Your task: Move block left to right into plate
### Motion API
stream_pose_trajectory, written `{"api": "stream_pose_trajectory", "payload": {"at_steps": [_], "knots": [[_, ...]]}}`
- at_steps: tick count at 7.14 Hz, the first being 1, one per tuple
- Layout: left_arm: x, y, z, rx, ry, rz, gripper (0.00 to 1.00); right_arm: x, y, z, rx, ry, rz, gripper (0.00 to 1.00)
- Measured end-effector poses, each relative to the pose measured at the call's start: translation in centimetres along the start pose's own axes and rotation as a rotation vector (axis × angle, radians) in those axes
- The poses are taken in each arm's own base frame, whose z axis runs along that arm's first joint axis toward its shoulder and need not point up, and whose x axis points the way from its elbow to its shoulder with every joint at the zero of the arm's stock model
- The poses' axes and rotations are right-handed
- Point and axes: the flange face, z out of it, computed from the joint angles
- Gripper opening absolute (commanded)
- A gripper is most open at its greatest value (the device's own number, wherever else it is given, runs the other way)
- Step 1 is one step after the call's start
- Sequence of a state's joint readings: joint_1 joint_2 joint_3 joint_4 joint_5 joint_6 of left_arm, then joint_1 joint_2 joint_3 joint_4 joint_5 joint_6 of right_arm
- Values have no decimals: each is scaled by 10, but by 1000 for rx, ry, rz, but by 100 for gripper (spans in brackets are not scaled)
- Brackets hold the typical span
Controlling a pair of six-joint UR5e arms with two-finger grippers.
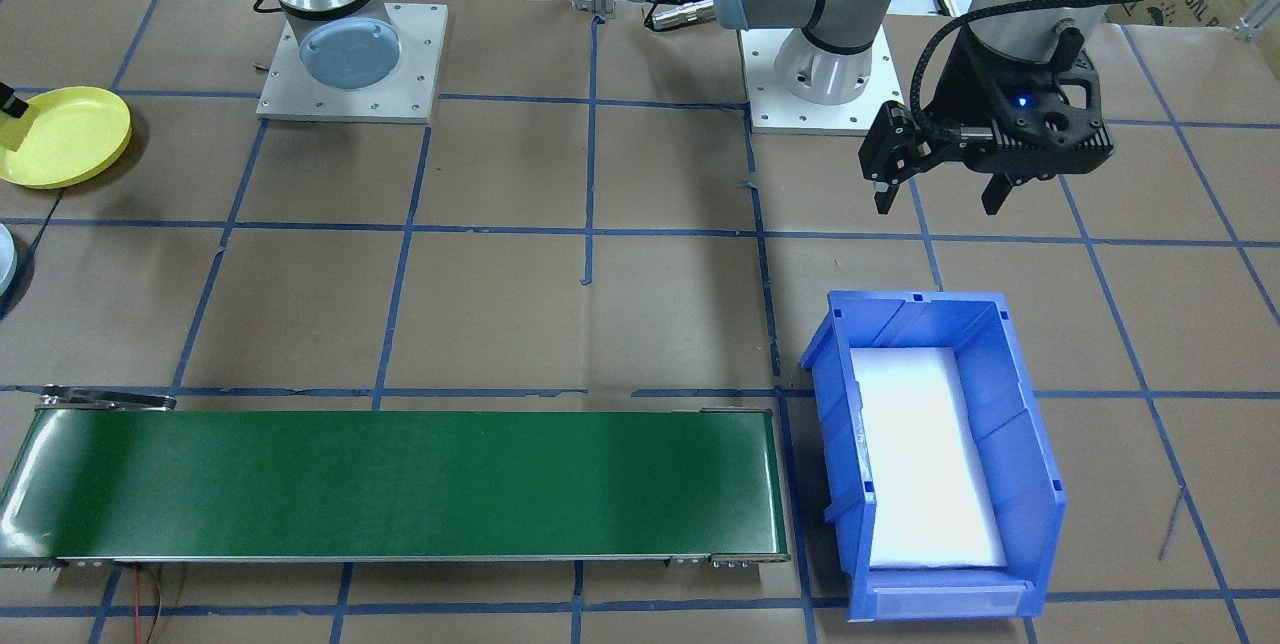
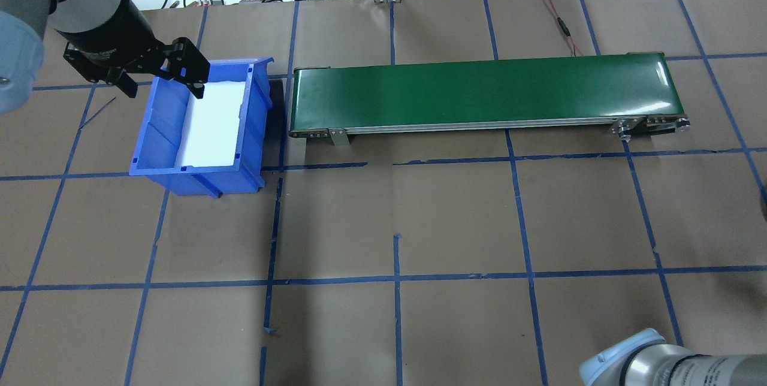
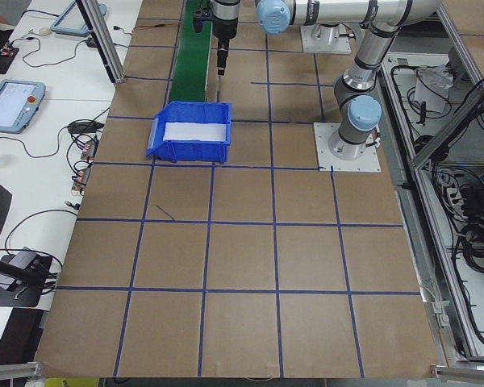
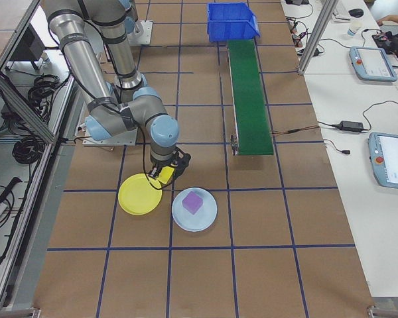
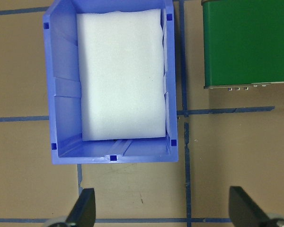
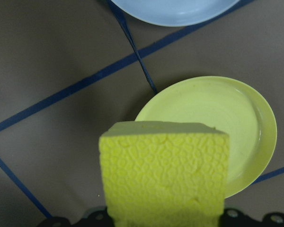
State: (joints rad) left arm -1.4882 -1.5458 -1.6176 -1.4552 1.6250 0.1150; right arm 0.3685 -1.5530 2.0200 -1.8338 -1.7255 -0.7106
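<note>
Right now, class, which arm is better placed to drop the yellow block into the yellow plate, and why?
The right arm. Its claw already holds the yellow block just beside the yellow plate. The left claw is open and empty, hovering by the blue bin at the far end.

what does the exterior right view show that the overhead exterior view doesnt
Only exterior right shows the yellow plate, the light blue plate with a purple block on it, and the right gripper holding a yellow block at the yellow plate's edge.

Only the overhead exterior view shows the left gripper close up, fingers apart, over the bin's far end.

Both show the blue bin and the green conveyor end to end.
</note>
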Motion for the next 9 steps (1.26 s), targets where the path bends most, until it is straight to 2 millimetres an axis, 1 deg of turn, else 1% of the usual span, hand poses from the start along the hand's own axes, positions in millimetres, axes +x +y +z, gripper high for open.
{"api": "stream_pose_trajectory", "payload": {"at_steps": [1, 2, 3, 4, 5, 6, 7, 8, 9], "knots": [[-1, 0, 2, -6, -1, -2, 100, 17, 4, 21, -16, -22, 22, 100], [-1, 0, 4, -12, -2, -4, 100, 29, -1, 41, -35, -41, 33, 100], [-2, 1, 7, -18, -2, -6, 100, 36, -6, 53, -51, -50, 36, 100], [-2, 2, 10, -23, -3, -7, 100, 36, -9, 52, -53, -50, 45, 100], [-2, 3, 11, -27, -6, -8, 100, 18, -17, 47, -60, -44, 68, 100], [-2, 3, 11, -28, -7, -8, 100, -15, -28, 34, -78, -26, 86, 100], [-2, 3, 11, -28, -7, -8, 100, -61, -37, 5, -91, 6, 91, 100], [-2, 3, 11, -28, -6, -8, 100, -113, -40, -29, -99, 40, 87, 100], [-2, 3, 11, -28, -6, -8, 100, -168, -35, -64, -84, 77, 73, 100]]}}
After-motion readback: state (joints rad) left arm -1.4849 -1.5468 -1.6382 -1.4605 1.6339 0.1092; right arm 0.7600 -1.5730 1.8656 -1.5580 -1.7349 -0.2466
